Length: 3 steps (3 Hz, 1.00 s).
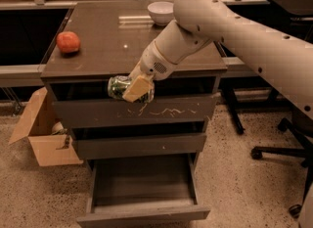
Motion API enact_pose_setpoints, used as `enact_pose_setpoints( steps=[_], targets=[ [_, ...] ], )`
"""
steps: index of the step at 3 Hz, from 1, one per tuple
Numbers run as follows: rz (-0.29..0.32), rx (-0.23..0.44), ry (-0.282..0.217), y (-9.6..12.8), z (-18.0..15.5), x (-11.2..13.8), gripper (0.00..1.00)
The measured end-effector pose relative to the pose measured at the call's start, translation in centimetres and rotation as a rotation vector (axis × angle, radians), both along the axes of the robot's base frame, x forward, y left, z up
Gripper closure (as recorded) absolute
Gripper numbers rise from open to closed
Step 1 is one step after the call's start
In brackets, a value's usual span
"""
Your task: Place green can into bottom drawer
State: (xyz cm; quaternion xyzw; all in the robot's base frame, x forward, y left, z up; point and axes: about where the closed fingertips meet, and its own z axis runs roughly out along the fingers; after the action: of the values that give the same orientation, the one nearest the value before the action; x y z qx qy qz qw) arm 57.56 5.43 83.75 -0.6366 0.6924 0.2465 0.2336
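Observation:
My gripper point(133, 87) is shut on the green can point(117, 87), which lies sideways in the pale fingers point(138, 88). It hangs in the air in front of the cabinet's top edge, over the scratched top drawer front point(134, 112). The bottom drawer point(142, 213) is pulled out below, its shallow tray showing nothing inside. The can is well above the tray and a little left of its middle.
A red fruit point(68, 41) sits at the left of the cabinet top point(102, 46), a white bowl point(161, 11) at the back. An open cardboard box point(41, 136) stands on the floor to the left. An office chair base point(281, 151) is at the right.

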Motion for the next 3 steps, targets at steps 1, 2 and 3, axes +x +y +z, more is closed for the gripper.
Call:
enact_pose_setpoints(
  steps=[1, 2, 3],
  targets=[
    [0.003, -0.003, 0.006, 0.0, -0.2, -0.2, 1.0],
    [0.047, -0.047, -0.03, -0.2, -0.8, -1.3, 1.0],
    [0.121, -0.101, -0.053, -3.4, -5.5, -4.4, 1.0]
  ],
)
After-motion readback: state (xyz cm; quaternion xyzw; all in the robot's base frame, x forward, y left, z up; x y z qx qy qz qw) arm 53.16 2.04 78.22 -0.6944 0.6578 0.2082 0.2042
